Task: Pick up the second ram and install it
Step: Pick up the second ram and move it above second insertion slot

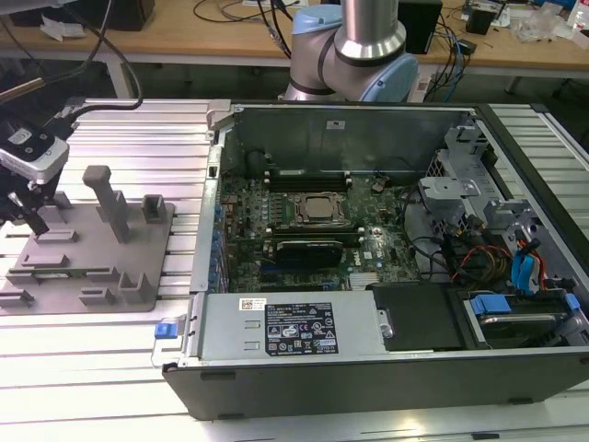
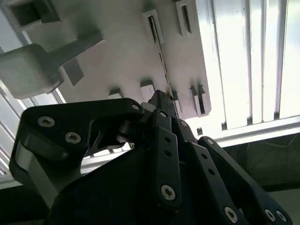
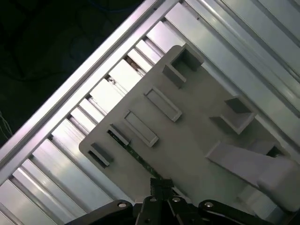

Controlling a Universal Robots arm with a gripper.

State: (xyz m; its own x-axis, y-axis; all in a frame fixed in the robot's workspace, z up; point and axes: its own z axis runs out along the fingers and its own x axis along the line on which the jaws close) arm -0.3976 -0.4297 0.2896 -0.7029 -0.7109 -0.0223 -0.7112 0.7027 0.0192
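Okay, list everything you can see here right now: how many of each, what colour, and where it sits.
second ram: one, green, on edge in a slot of the fixture plate
fixture plate: one, grey, on the table at the exterior view's left
computer case: one, black and silver, lid off, centre to the exterior view's right
CPU socket: one, silver, mid-motherboard inside the case
expansion card: one, black, beside the socket on its near side
slatted table: one, silver, under everything
wooden bench: one, tan, behind the table
arm: one, silver and light blue, behind the case
gripper: one, black, over the fixture plate, at the ram
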